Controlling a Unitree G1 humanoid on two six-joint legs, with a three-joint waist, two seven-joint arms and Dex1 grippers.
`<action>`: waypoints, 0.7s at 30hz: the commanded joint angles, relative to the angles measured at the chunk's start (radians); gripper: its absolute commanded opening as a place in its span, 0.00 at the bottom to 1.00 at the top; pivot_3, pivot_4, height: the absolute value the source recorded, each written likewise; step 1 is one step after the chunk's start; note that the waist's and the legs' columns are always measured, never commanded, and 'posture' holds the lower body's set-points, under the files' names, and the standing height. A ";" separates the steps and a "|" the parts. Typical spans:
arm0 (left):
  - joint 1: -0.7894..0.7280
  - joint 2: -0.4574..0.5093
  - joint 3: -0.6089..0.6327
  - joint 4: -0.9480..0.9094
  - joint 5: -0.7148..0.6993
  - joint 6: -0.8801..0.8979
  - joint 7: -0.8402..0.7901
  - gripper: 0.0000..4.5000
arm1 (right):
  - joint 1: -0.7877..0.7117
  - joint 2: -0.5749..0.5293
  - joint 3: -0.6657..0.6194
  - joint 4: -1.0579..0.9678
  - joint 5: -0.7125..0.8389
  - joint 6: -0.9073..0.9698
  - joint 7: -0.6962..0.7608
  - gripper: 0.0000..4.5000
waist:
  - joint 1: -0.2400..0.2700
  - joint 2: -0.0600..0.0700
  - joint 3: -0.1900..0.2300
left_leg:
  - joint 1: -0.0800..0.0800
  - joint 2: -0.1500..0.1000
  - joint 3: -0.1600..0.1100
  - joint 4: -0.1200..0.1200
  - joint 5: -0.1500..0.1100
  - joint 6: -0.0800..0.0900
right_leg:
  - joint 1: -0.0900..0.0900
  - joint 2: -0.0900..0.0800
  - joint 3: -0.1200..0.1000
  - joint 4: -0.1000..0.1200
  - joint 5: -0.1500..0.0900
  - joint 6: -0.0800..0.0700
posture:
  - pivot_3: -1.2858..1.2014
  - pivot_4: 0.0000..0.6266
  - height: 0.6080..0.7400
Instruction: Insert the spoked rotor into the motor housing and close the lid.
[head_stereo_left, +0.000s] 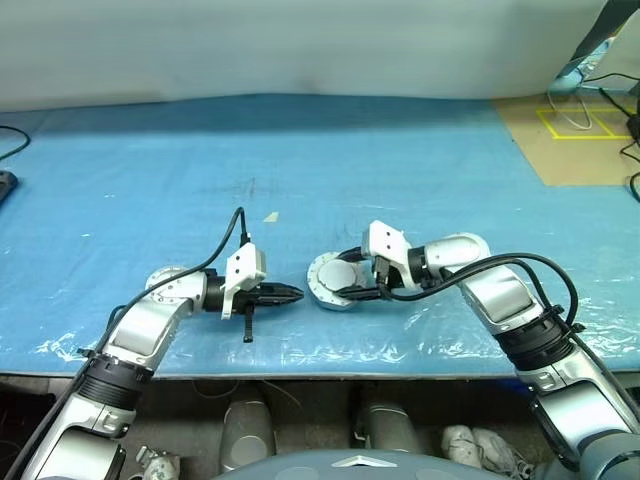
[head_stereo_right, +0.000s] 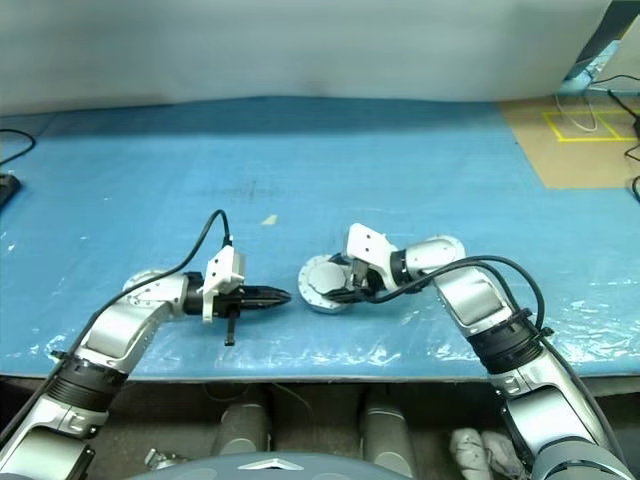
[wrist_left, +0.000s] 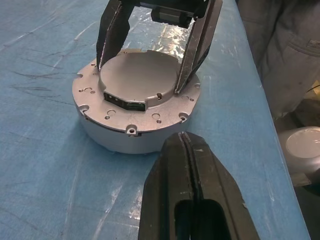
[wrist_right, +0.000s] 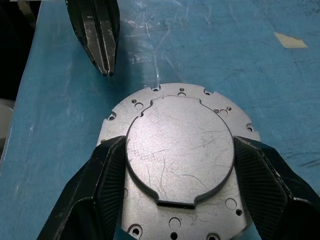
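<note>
1. Low in the head view, just right of centre: round silver metal motor housing (head_stereo_left: 325, 277) with a holed flange and a raised flat grey plate on top, resting on the blue plastic-covered table (head_stereo_left: 300, 170).
2. Closed over on top by that plate, with the inside hidden. Cannot tell whether the spoked rotor is already in, or whether the plate is the lid seated or the housing's own back. Judged near the end if closed, otherwise barely begun.
3. Right gripper (wrist_right: 177, 150): fingers set wide across the raised plate, one pad on each side of its rim, seemingly pinching the housing by it.
4. Left gripper (head_stereo_left: 291, 294): fingers pressed together, holding nothing, tip aimed at the housing from the left of the frame, near but apart.
5. Front table edge runs across the lower frame, close below both grippers, so little room that way.
6. Broad bare sheet up the frame. Small pale scrap (head_stereo_left: 270, 216) lies above the left gripper, and a brown board (head_stereo_left: 570, 150) sits upper right, well apart.
</note>
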 joint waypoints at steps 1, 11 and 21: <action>0.005 0.002 0.004 -0.002 0.004 -0.024 -0.005 0.00 | 0.006 -0.002 0.006 0.001 -0.025 -0.011 -0.011 0.66 | 0.000 0.000 0.000 | 0.000 0.000 0.000 0.000 0.000 0.000 | 0.000 0.000 0.000 0.000 0.000 0.000 | 0.52 0.24 1.00; 0.002 0.003 -0.002 0.012 0.007 -0.039 -0.011 0.00 | -0.021 -0.018 -0.069 0.023 0.035 0.017 0.010 0.66 | 0.000 0.000 0.000 | 0.000 0.000 0.000 0.002 0.000 0.000 | 0.000 0.000 0.001 0.002 0.000 0.000 | 0.52 0.24 1.00; -0.010 -0.005 -0.006 -0.002 0.004 -0.022 -0.002 0.00 | -0.007 -0.014 -0.040 0.021 0.001 -0.005 -0.002 0.66 | 0.000 0.000 0.000 | -0.001 0.000 0.000 0.001 0.000 0.000 | -0.001 0.000 0.000 0.001 0.000 0.000 | 0.52 0.24 1.00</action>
